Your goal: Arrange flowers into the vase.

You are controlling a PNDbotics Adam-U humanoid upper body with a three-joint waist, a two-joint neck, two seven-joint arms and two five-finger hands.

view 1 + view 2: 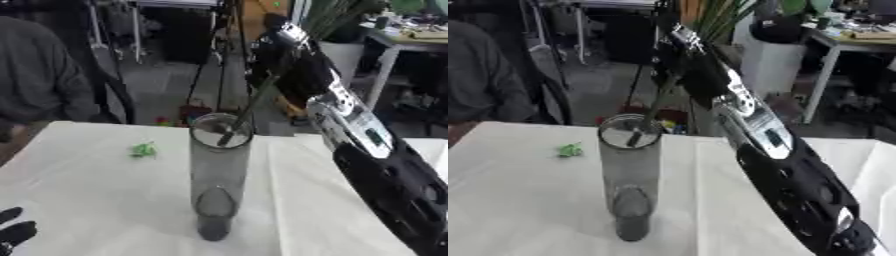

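Note:
A tall smoky grey glass vase [217, 175] stands upright on the white table [96, 195], near the middle. My right arm reaches in from the lower right and up over it. My right hand [284, 62] is curled round a bunch of dark green flower stems [254, 105] above and behind the vase's mouth. The stems slant down to the left, and their lower ends sit inside the rim. The flower heads are cut off at the top edge. My left hand [13, 231] rests at the lower left corner, fingers relaxed.
A small green scrap [143, 149] lies on the table left of the vase. A person in grey sits at the far left edge. Tripod legs, a desk and a white bin stand on the floor beyond the table.

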